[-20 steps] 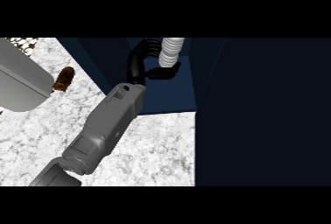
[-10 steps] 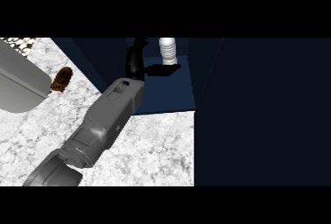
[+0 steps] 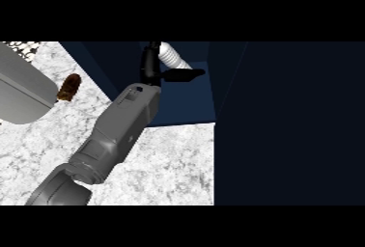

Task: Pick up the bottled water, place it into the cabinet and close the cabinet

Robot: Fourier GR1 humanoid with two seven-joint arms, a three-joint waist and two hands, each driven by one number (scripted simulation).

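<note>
One bottle (image 3: 173,55) newly aslant (left hand (image 3: 150,62))

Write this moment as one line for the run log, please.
step: placing | black left hand: open, has let go of pale ribbed plastic water bottle | where: inside open dark blue cabinet | right hand: not in view

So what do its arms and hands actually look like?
Only one arm shows: a grey forearm made of smooth, boxy panels with a rounded joint further down, ending in a slim black hand with fingers and a thumb. No cables or sleeves show.
</note>
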